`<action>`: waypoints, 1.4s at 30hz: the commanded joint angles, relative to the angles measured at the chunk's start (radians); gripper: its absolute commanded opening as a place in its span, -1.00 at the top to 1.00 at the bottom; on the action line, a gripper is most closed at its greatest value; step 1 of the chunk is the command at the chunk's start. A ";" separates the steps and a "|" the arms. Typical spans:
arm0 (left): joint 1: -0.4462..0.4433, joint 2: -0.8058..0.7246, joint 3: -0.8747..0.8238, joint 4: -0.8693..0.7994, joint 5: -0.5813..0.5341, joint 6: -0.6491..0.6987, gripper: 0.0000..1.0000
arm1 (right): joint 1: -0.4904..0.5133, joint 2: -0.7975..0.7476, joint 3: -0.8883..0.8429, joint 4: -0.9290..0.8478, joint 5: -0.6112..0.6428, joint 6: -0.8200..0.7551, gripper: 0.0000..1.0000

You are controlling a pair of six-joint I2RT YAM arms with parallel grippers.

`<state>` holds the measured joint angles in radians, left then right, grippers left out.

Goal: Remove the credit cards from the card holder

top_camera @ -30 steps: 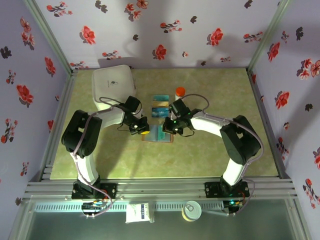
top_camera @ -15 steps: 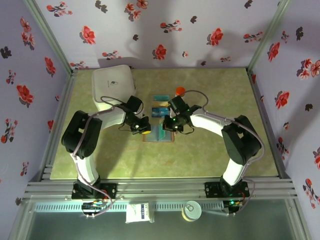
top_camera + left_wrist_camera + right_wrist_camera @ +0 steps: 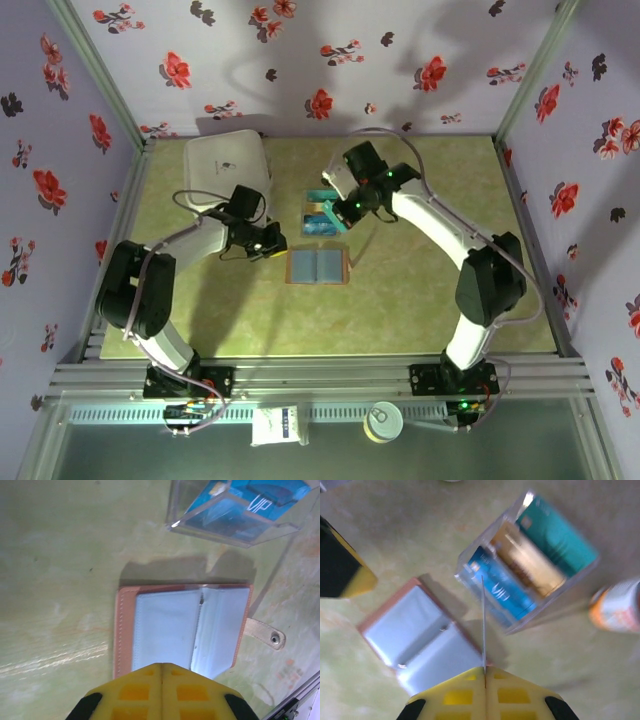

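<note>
Our left hand (image 3: 161, 666) is clenched on nothing, with the holder (image 3: 175, 630) just ahead of its tips, open flat on the desk (image 3: 60, 555), long axis across them, both panels looking bare. Our right hand (image 3: 485, 669) pinches one card (image 3: 483, 625) on edge, the box (image 3: 470, 575) of cards (image 3: 532, 562) straight ahead beyond it. The wrist view gives that thin edge; from the top its teal face shows.

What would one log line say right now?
card holder: open | right fingers: shut on credit card at clear box | left fingers: shut
</note>
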<state>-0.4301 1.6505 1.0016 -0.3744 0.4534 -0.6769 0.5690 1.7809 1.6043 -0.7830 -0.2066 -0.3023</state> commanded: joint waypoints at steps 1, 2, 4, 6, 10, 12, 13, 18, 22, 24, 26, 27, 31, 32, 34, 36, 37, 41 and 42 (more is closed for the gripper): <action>0.017 -0.055 -0.041 0.014 -0.011 0.002 0.96 | -0.021 0.095 0.122 -0.120 0.074 -0.408 1.00; 0.019 -0.063 -0.054 0.018 -0.011 0.000 0.96 | -0.023 0.123 0.159 -0.131 0.087 -0.457 1.00; 0.023 -0.074 -0.068 0.026 -0.011 -0.002 0.95 | -0.030 0.183 0.256 -0.164 0.080 -0.522 1.00; 0.026 -0.082 -0.078 0.027 -0.010 -0.003 0.94 | -0.041 0.265 0.379 -0.226 0.048 -0.556 1.00; 0.033 -0.088 -0.092 0.033 -0.011 -0.003 0.94 | -0.052 0.402 0.584 -0.312 0.024 -0.587 1.00; 0.036 -0.086 -0.093 0.033 -0.009 -0.004 0.94 | -0.052 0.456 0.657 -0.331 0.007 -0.601 1.00; 0.037 -0.083 -0.092 0.034 -0.009 -0.002 0.94 | -0.052 0.472 0.684 -0.336 -0.003 -0.602 1.00; 0.046 -0.071 -0.087 0.033 -0.005 0.006 0.94 | -0.052 0.533 0.755 -0.317 -0.043 -0.603 1.00; 0.053 -0.061 -0.081 0.029 0.001 0.013 0.94 | -0.052 0.558 0.759 -0.282 -0.045 -0.605 1.00; 0.057 -0.060 -0.084 0.029 0.002 0.013 0.94 | -0.052 0.572 0.763 -0.279 -0.046 -0.606 1.00; 0.060 -0.054 -0.086 0.029 0.005 0.015 0.93 | -0.052 0.581 0.764 -0.279 -0.039 -0.606 0.98; 0.062 -0.052 -0.087 0.027 0.007 0.016 0.93 | -0.052 0.586 0.763 -0.279 -0.038 -0.607 0.94; 0.067 -0.043 -0.091 0.029 0.007 0.016 0.93 | -0.052 0.593 0.764 -0.272 -0.019 -0.610 0.90; 0.068 -0.040 -0.089 0.030 0.008 0.016 0.93 | -0.052 0.597 0.763 -0.265 -0.009 -0.611 0.89; 0.068 -0.039 -0.084 0.028 0.011 0.021 0.93 | -0.052 0.602 0.763 -0.253 0.001 -0.612 0.89; 0.069 -0.041 -0.084 0.025 0.007 0.022 0.92 | -0.052 0.604 0.763 -0.244 0.004 -0.611 0.87; 0.071 -0.041 -0.084 0.027 0.006 0.020 0.92 | -0.052 0.605 0.763 -0.241 0.004 -0.612 0.85; 0.072 -0.044 -0.082 0.024 0.006 0.022 0.91 | -0.052 0.604 0.771 -0.218 0.040 -0.604 0.56; 0.074 -0.046 -0.080 0.021 0.006 0.024 0.89 | -0.052 0.601 0.778 -0.217 0.055 -0.600 0.48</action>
<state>-0.3660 1.5936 0.9150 -0.3481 0.4530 -0.6762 0.5232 2.3753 2.3428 -1.0229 -0.1986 -0.8970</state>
